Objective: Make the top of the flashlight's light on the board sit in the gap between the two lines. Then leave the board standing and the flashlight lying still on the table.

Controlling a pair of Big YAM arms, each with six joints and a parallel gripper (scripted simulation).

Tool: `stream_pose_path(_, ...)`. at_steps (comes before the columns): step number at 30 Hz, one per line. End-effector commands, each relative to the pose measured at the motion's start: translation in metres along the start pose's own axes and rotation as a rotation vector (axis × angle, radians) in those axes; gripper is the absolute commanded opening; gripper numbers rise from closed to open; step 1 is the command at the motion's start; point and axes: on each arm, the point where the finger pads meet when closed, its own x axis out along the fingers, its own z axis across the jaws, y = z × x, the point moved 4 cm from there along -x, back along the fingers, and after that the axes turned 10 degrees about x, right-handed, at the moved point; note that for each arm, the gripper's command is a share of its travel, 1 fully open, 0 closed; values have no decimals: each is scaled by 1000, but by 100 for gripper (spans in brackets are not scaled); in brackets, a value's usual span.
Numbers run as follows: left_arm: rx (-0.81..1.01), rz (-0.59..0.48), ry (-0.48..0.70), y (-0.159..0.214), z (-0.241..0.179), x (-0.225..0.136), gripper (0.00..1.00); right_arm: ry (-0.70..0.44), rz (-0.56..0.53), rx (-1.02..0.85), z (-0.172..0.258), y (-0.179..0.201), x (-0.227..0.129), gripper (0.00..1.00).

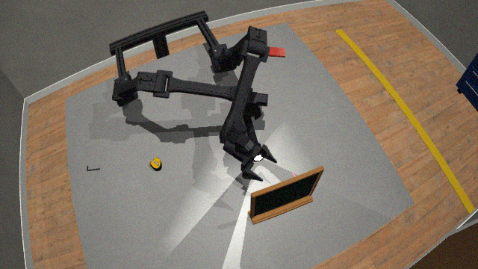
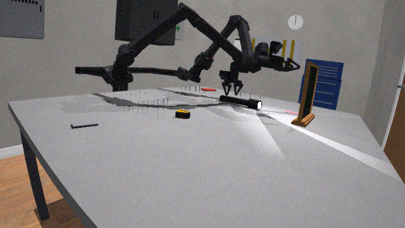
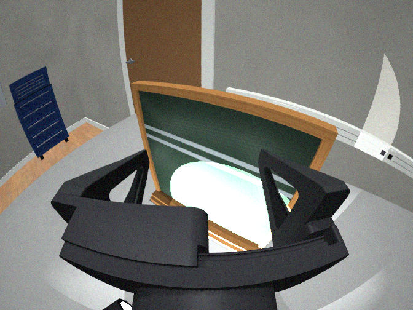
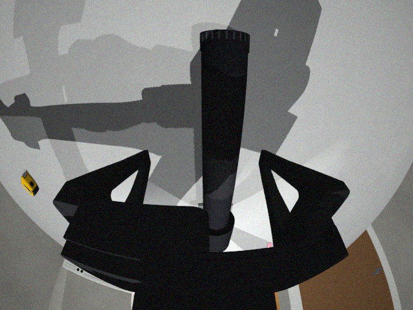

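The black flashlight (image 2: 238, 101) (image 4: 223, 99) lies on the table, lit, its lens toward the board. The wood-framed board (image 1: 287, 181) (image 2: 305, 92) (image 3: 233, 96) stands upright. In the left wrist view, the bright light patch (image 3: 220, 193) covers part of the lower line (image 3: 173, 146); its top edge reaches into the gap, just below the upper line (image 3: 186, 142). The right finger hides its right part. My left gripper (image 1: 269, 171) (image 3: 203, 155) is open and empty in front of the board, above the table. My right gripper (image 2: 231, 94) (image 4: 204, 156) is open, just above the flashlight body.
A yellow tape measure (image 1: 155, 163) (image 2: 183, 114) (image 4: 29, 182) and a dark hex key (image 1: 93, 169) (image 2: 84, 126) lie away from the arms. A red block (image 1: 277, 51) (image 2: 209, 89) lies near an arm's base. A small pink item (image 1: 294, 175) (image 2: 291, 113) lies by the board. The arms cross closely.
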Motion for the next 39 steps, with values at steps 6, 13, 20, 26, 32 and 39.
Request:
stream_pose_path(6, -33, -24, -24, -19, 0, 12, 100, 67, 11, 19, 10, -7, -42, 100)
stream_pose_path(13, -33, -24, -24, -19, 0, 12, 100, 31, -2, 58, 35, 14, -25, 100)
stream_pose_path(20, -33, -24, -24, -19, 0, 12, 100, 67, 8, 17, 60, -20, -58, 100)
stream_pose_path(26, -33, -24, -24, -19, 0, 12, 100, 66, 8, 18, 81, -24, -63, 100)
stream_pose_path(32, -33, -24, -24, -19, 0, 12, 100, 49, 2, 38, 127, 16, -46, 100)
stream_pose_path(39, -33, -24, -24, -19, 0, 12, 100, 93, -17, 267, 172, 44, -45, 100)
